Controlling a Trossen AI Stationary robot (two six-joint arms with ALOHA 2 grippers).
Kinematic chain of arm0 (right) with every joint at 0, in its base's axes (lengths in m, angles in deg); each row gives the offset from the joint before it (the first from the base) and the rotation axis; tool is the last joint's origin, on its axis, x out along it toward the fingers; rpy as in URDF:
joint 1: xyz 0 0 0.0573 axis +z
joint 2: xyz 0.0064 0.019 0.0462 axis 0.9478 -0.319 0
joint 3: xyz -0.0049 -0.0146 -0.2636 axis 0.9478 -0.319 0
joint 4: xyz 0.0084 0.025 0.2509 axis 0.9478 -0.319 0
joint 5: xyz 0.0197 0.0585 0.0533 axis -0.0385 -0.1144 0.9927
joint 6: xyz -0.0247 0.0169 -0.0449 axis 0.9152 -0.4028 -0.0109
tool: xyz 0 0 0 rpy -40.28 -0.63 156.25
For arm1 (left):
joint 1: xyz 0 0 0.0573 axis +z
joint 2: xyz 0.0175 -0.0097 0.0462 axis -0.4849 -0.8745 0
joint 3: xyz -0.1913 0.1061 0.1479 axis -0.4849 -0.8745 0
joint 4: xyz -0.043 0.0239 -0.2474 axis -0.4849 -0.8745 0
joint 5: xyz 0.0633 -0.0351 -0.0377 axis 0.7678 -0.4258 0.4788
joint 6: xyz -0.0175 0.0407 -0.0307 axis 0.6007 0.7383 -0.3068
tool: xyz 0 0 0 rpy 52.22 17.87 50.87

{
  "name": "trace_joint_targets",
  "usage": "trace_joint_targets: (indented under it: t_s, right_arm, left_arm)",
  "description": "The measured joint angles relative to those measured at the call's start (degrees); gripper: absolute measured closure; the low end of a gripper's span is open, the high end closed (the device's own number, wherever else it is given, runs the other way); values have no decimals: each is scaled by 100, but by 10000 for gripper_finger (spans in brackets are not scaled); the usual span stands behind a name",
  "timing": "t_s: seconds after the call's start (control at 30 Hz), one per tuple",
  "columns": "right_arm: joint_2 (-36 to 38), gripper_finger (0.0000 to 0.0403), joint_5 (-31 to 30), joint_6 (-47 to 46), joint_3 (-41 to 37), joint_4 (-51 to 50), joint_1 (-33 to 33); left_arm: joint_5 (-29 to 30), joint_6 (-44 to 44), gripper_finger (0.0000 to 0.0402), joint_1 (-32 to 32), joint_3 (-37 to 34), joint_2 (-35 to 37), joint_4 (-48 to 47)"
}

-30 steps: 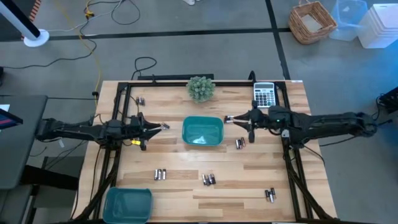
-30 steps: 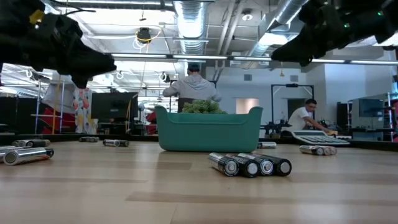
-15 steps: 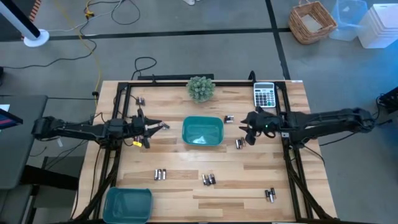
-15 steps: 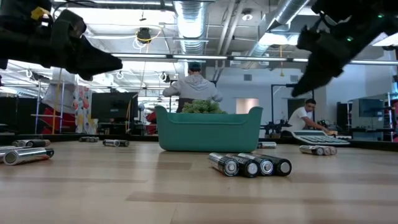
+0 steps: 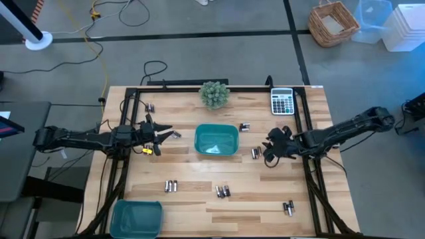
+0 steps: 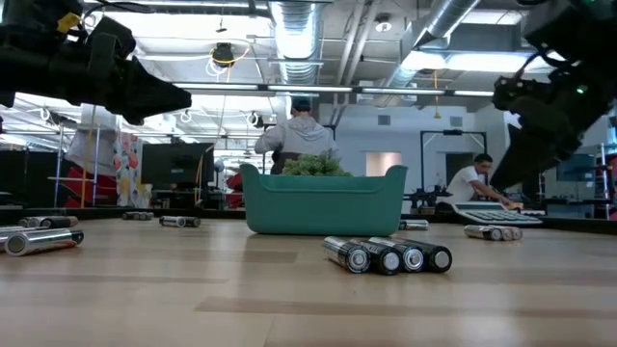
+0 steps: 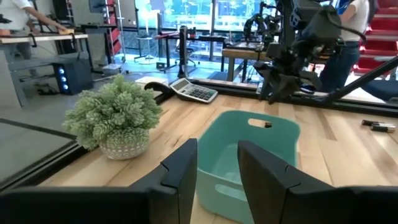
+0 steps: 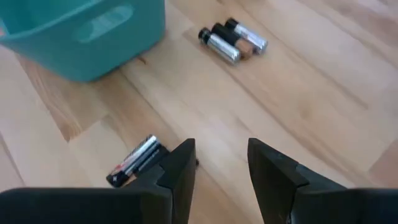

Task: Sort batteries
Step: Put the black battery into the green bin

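Note:
Batteries lie in small groups on the wooden table: three right of the middle teal tray (image 5: 216, 140), and others at the back left (image 5: 150, 107), by the tray's back right corner and along the front (image 5: 222, 191). My right gripper (image 5: 267, 158) hovers just right of the three, open and empty; in the right wrist view that group (image 8: 134, 160) lies beside one finger (image 8: 177, 171). My left gripper (image 5: 171, 135) hangs left of the tray, open, with nothing between its fingers (image 7: 183, 174).
A small potted plant (image 5: 214, 93) and a grey calculator (image 5: 283, 101) stand at the back edge. A second teal tray (image 5: 136, 218) sits at the front left corner. More batteries lie at the front left (image 5: 171, 186) and front right (image 5: 288, 208). People sit beyond the table.
My right gripper has swung from behind the tray's right corner toward the front, down beside the battery group, and its fingers have spread wider. The left arm has barely moved.

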Motion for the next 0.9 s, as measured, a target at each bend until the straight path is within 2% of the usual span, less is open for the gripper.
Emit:
trace_joint_targets:
  t_s: [0.3,0.9]
  right_arm:
    - [-719,214,-211,-308,-337,1098,551]
    - [-2076,213,-380,-1012,-350,1577,750]
  left_arm:
    - [0,2,289,0,2,0,2]
    - [0,2,289,0,11,0,-17]
